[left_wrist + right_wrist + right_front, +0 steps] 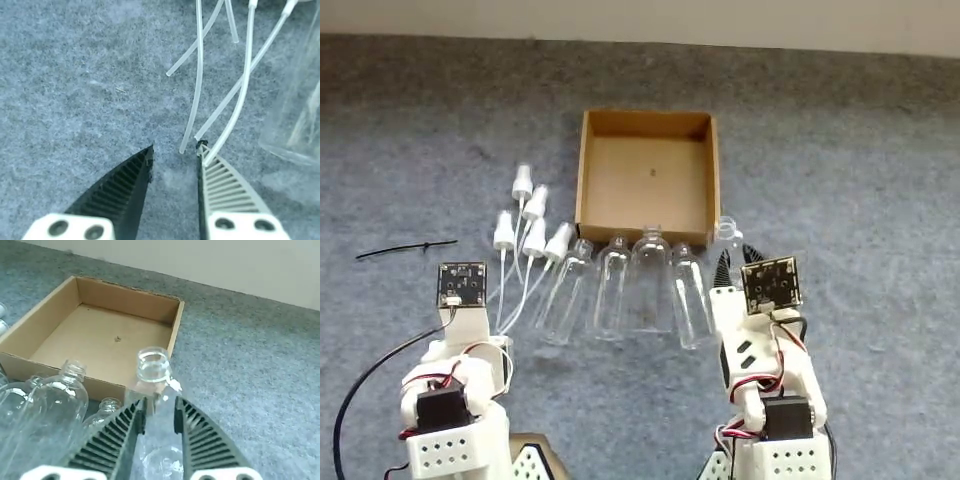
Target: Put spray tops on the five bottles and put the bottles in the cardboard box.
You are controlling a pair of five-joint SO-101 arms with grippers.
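The left gripper (pixel 175 146) is low over the grey carpet (pixel 840 150), its 2 fingers moderately apart and holding nothing; the ends of the thin tubes (pixel 197 90) of the spray tops lie just at its fingertips, and 1 tube end is between them. The right gripper (pixel 160 401) is closed narrowly on 1 clear bottle (pixel 152 365), which stands upright with its open neck up, just beside the near right corner of the cardboard box (pixel 582 170). A little farther than the arms, 4 other bottles (pixel 612 285) lie side by side on the carpet with their necks toward the box. To the left of them are the 5 white spray tops (pixel 534 238), close together, with tubes running back toward the left arm. A thin black cable tie (pixel 405 248) lies well apart on the far left. The box is beyond the bottles and is open at the top.
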